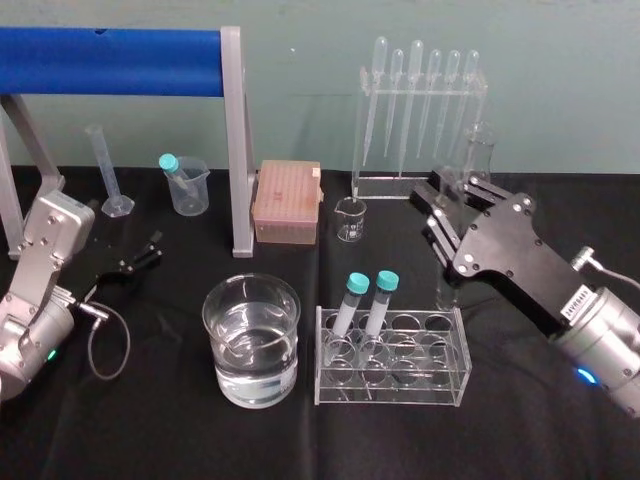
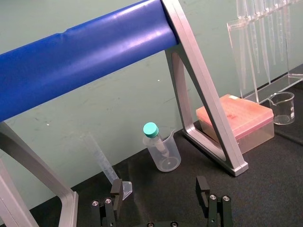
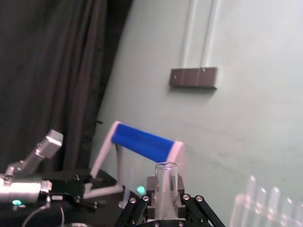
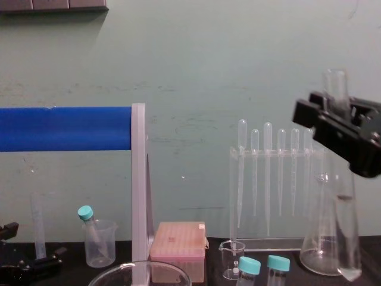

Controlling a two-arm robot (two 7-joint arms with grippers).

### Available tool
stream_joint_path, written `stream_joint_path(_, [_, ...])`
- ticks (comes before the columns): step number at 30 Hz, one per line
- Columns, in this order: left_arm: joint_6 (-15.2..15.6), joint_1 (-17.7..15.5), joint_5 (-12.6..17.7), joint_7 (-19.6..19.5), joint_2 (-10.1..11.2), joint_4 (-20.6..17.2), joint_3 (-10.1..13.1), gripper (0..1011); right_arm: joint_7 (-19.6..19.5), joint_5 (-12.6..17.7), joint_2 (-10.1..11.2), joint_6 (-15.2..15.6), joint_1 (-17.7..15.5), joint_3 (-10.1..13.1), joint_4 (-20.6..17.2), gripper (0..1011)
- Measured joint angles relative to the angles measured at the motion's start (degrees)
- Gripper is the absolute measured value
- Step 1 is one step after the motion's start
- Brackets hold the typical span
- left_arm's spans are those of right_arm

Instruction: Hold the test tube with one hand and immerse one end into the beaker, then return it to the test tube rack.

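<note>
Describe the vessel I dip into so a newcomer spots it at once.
Find the clear acrylic test tube rack at the black table's front, near the right tool gripping the clear glass test tube. Left of the rack, towards the parked left tool, stands the wide clear glass beaker. It is wider than the small plastic beaker and tiny spouted glass beaker behind, and holds clear liquid.

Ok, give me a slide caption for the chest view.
Right gripper holds the test tube upright near the pipette stand; left gripper parked low at left.
</note>
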Motion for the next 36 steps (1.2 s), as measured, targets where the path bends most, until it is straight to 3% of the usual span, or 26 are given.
stream_joint_path(11, [0.0, 0.0, 0.0, 0.0, 0.0, 0.0, 0.0, 1000, 1.7, 1.1, -0.7, -0.1, -0.2, 2.0, 4.3, 222])
stream_joint_path(19, [0.0, 0.0, 0.0, 0.0, 0.0, 0.0, 0.0, 1000, 5.2, 2.3, -2.4, -0.4, 3.8, 0.3, 9.8, 222])
stream_joint_path(36, [0.0, 0.0, 0.0, 0.0, 0.0, 0.0, 0.0, 1000, 5.8, 2.8, -3.0, 0.0, 4.9, -0.6, 12.2, 222])
